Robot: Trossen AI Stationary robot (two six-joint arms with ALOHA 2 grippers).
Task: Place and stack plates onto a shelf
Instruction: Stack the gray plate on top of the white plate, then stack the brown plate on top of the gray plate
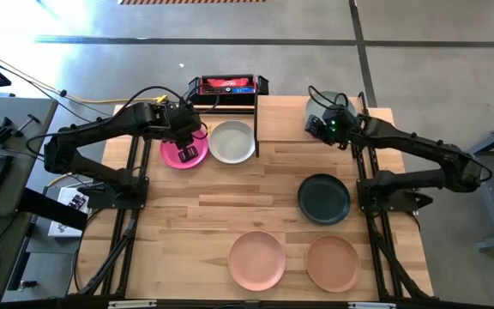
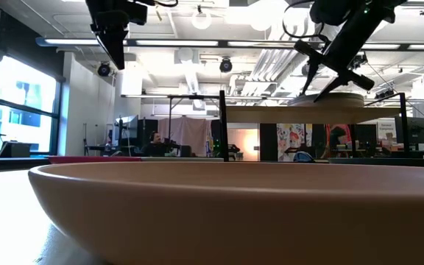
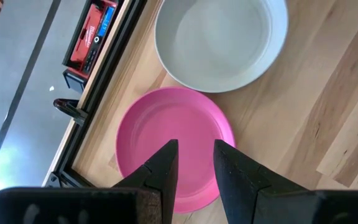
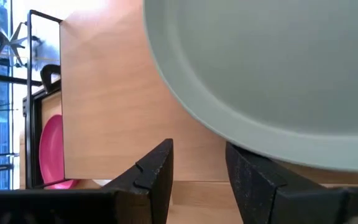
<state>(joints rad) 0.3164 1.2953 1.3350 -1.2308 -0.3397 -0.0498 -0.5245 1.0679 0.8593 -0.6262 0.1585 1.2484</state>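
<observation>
A sage green plate (image 1: 331, 110) lies flat on the raised wooden shelf (image 1: 286, 129) at the table's far right; it also shows in the right wrist view (image 4: 272, 68). My right gripper (image 1: 319, 125) is open at the plate's left rim (image 4: 197, 177), with nothing between its fingers. My left gripper (image 1: 184, 130) hovers open and empty (image 3: 196, 163) above a magenta plate (image 1: 183, 154) that rests on the table. A light grey plate (image 1: 231, 142) lies beside it. A dark teal plate (image 1: 324, 198) and two peach plates (image 1: 257, 259) (image 1: 333, 263) lie nearer on the table.
The shelf's black post (image 1: 256, 129) stands between the light grey plate and the shelf. A red and black box (image 1: 225, 86) sits in a black frame at the far edge. A peach plate (image 2: 197, 213) fills the low view's foreground. People sit in the room behind.
</observation>
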